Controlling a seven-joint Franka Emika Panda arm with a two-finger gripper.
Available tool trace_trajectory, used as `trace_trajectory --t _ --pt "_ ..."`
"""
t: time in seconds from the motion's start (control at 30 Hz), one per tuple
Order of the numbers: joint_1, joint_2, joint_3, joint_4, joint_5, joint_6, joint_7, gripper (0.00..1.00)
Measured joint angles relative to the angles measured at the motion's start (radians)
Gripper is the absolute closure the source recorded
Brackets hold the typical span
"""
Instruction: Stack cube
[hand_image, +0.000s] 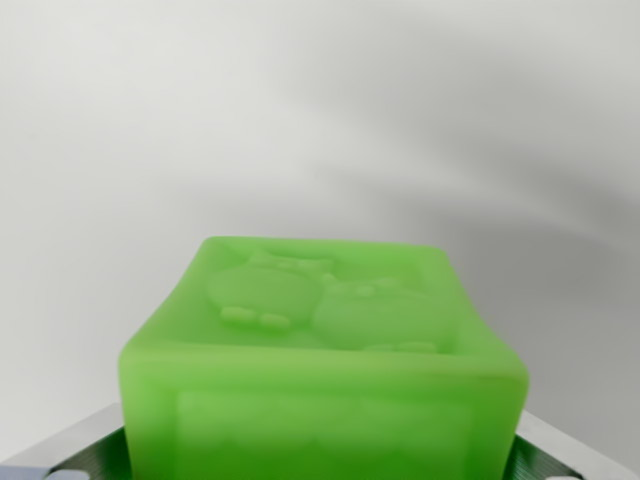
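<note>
Jaws showed only as grey metal corners at about 7 and 5 o'clock, flanking the green cube (322, 360); they appeared to pinch it. That cube filled the 6 o'clock half of the wrist view, its embossed top facing up, above a blurred white surface (300, 120).

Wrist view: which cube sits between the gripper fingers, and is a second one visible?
Only the green cube shows, close between the grey fingers at the bottom corners, embossed figures on top. No second cube visible.
</note>
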Motion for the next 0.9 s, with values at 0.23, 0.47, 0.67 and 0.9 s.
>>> trace_trajectory --t 0.23,0.47,0.67,0.9 --pt "0.017 0.017 0.01 0.023 0.0 -0.006 0.028 1.0" --pt "0.036 0.034 0.017 0.046 0.0 -0.011 0.054 1.0" --pt "0.051 0.049 0.023 0.066 0.0 -0.016 0.075 1.0" --pt "0.069 0.067 0.029 0.092 -0.001 -0.025 0.1 1.0"
